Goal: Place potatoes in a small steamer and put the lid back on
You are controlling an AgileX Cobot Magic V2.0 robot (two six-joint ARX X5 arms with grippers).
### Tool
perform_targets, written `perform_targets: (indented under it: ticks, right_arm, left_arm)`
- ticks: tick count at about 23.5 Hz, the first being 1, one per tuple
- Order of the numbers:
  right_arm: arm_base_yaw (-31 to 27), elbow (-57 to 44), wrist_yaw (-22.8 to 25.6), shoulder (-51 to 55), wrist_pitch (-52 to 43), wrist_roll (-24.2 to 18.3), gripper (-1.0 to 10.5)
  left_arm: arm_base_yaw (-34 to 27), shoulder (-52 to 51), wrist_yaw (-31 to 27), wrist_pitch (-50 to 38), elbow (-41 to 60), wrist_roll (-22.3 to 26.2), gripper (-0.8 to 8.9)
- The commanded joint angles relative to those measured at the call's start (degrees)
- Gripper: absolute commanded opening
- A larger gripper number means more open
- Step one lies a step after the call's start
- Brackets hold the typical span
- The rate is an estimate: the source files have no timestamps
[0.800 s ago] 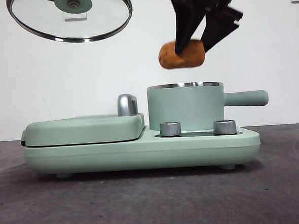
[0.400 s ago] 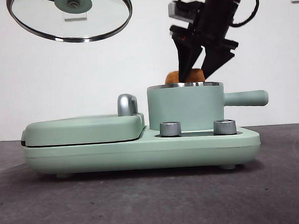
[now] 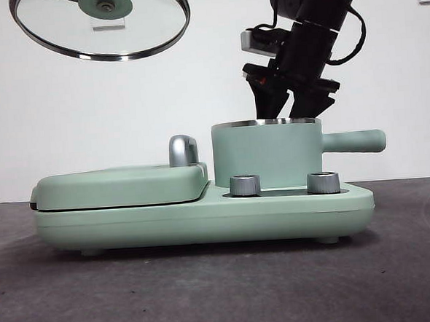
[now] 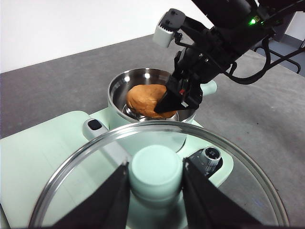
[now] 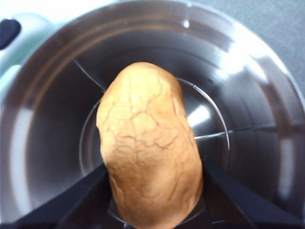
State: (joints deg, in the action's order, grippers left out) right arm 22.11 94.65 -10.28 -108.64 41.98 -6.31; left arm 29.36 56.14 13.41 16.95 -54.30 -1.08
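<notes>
Orange-brown cracked potato point(image 5: 150, 171), mint-green steamer point(image 3: 267, 154) with steel rim, clear lid point(image 3: 101, 25) with mint-green knob.

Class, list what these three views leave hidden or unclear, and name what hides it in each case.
1. Front view: the potato is hidden by the steamer wall.
2. Front view: the right claw tips are hidden behind the steamer rim.
3. Front view: the left claw is cut off by the top edge; only the lid shows.
4. Right wrist view: whether the potato rests on the steamer floor is unclear; the potato itself hides it.

Potato point(image 5: 150, 164) inside steamer point(image 3: 267, 154); lid point(image 3: 101, 25) high above grill plate point(image 3: 121, 185)
</notes>
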Motion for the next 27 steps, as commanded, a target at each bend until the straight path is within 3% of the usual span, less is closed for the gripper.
perform_targets:
  ticks: [1, 11, 18, 20, 27]
  right_arm:
    - [0.44, 1.46, 0.04, -1.84, -0.28, -0.79, 2.4]
    - [0.52, 1.46, -0.35, -1.46, -1.05, -0.79, 3.1]
    - [0.20, 0.26, -0.13, 10.43, 1.42, 0.35, 3.0]
    - [0.55, -3.69, -0.20, 15.54, -0.31, 0.37, 2.2]
    - [1.18, -29.24, -0.22, 41.29, -10.99, 1.84, 2.1]
  left_arm:
    - [0.22, 0.02, 0.02, -1.92, -0.87, 0.22, 0.09]
    - [0.22, 0.02, -0.09, -1.51, -0.87, 0.22, 0.09]
    - [0.22, 0.02, -0.09, -1.57, -0.87, 0.20, 0.09]
    - [0.22, 0.02, -0.09, -1.57, -0.87, 0.20, 0.09]
    - [0.24, 0.44, -0.07, -4.00, -0.87, 0.24, 0.09]
